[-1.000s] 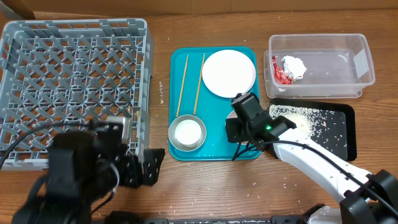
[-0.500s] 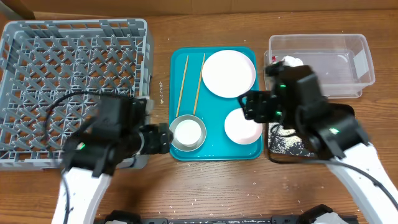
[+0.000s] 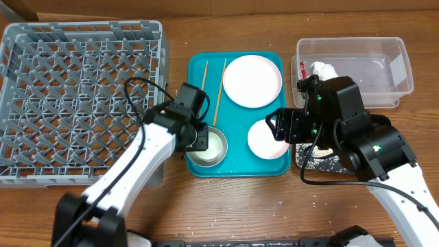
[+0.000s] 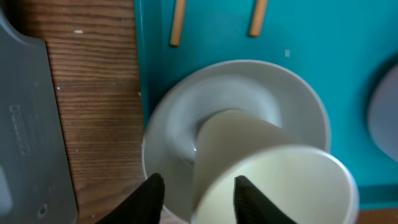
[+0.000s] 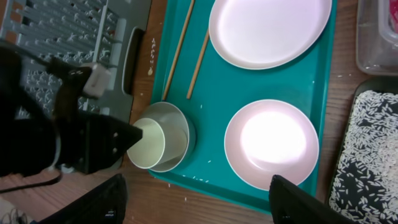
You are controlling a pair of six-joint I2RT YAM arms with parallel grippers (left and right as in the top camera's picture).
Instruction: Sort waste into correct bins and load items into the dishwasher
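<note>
wooden table bears grey rack, teal tray and clear tub.

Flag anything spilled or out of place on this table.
A few stray grains lie on the bare table between the dish rack and the teal tray, with a few more specks in front of the tray. Nothing else looks askew.

white cup in steel bowl, teal tray

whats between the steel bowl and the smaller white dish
Only bare teal tray separates the steel bowl from the smaller white dish, shown in the right wrist view.
</note>
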